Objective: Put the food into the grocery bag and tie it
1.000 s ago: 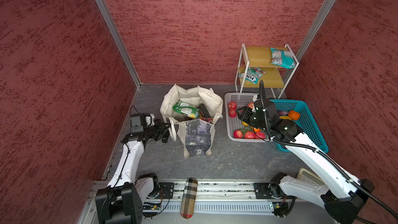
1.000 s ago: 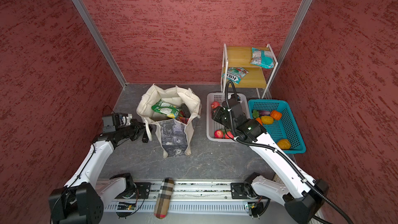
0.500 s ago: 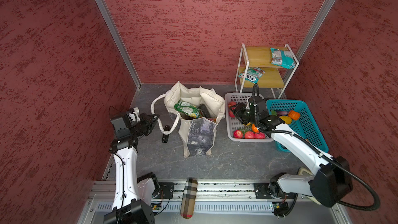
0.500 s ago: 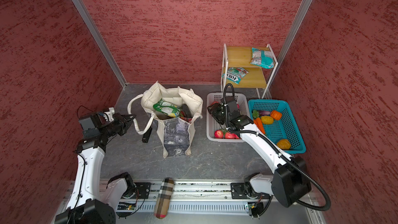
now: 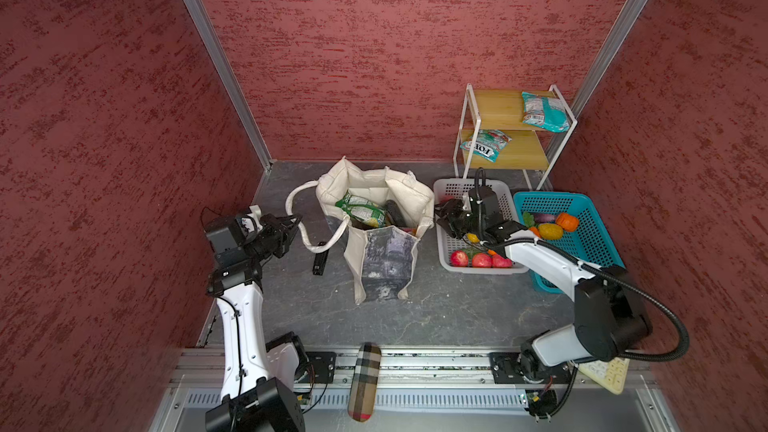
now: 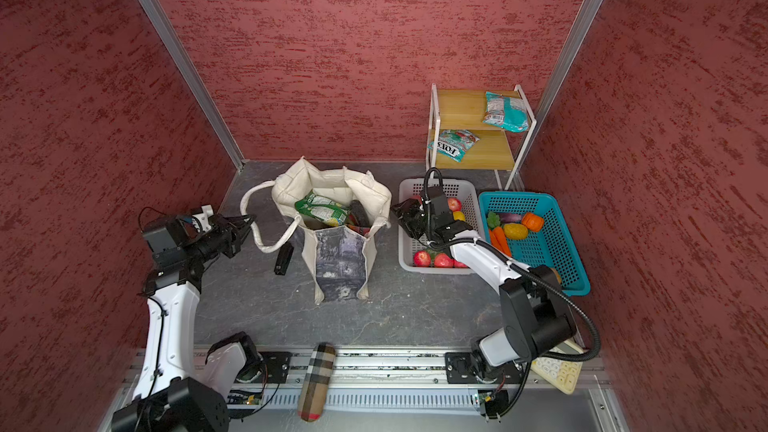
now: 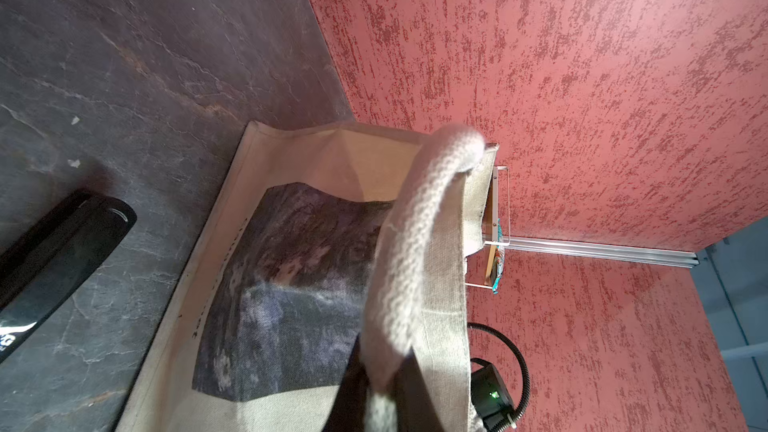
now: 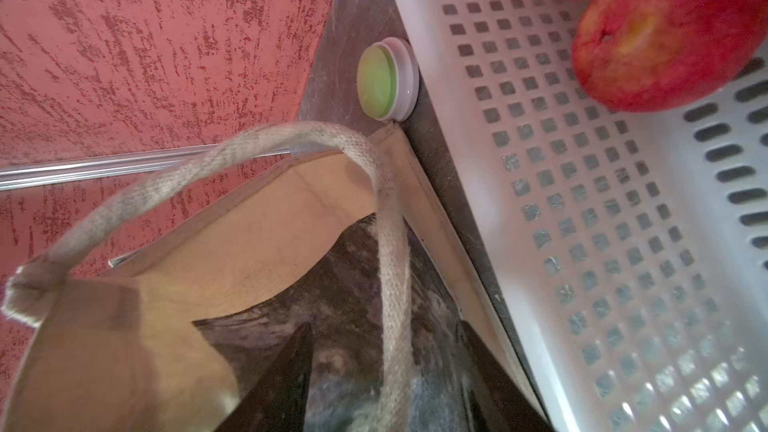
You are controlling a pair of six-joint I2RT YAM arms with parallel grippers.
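Tipping is threatening the bag — the left gripper is clamping the left strap out sideways, while the right gripper, fingers parted, is only straddling the right strap.

Even bright light, soft shadows; top views sharp; wrist foregrounds blurred.
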